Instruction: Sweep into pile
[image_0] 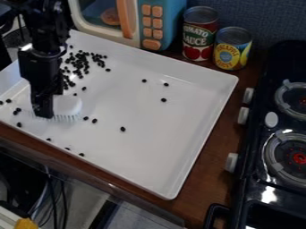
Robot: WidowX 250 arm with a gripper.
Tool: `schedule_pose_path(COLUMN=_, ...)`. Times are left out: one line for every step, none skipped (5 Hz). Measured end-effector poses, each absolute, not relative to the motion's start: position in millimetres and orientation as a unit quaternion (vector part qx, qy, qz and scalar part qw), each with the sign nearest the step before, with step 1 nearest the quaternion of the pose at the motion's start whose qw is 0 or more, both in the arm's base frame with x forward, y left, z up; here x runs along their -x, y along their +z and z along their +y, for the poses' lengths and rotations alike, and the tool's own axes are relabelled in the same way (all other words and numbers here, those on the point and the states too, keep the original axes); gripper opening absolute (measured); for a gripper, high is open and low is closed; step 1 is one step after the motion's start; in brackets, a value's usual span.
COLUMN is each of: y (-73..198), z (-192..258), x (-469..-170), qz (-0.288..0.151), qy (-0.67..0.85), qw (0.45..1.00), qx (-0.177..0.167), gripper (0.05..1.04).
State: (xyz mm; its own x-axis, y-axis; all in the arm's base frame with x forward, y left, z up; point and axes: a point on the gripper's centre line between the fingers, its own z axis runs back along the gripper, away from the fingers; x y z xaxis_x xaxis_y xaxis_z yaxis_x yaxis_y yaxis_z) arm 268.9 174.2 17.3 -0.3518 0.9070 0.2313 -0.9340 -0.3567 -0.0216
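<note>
The gripper (44, 112) grips a white brush (67, 105), bristles down, over the white tray's (149, 152) left part. Most black beans (79, 64) cluster just to its far side; others lie scattered near and right.

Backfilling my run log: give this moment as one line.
gripper holds brush | left part of tray | black beans: cluster upper left, strays scattered | one pile: not yet
</note>
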Motion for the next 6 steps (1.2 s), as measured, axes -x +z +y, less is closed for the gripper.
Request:
schedule_pose_path(y=17, z=174, x=-288, qz=-0.079, qy=0.813, qw=0.57, qx=-0.09, gripper=0.734)
schedule_pose_path(y=18, z=175, x=-305, qz=-0.086, qy=0.81, qw=0.573, qx=-0.086, gripper=0.734)
schedule_pose_path(y=19, z=172, x=-323, qz=-0.094, qy=0.809, qw=0.575, qx=-0.08, gripper=0.734)
schedule_pose_path(y=19, z=168, x=-342, qz=-0.11, qy=0.796, qw=0.59, qx=-0.079, gripper=0.734)
schedule_pose_path(y=19, z=170, x=-357, qz=-0.127, qy=0.784, qw=0.601, qx=-0.083, gripper=0.734)
schedule_pose_path(y=20, z=176, x=-372, qz=-0.138, qy=0.782, qw=0.602, qx=-0.085, gripper=0.734)
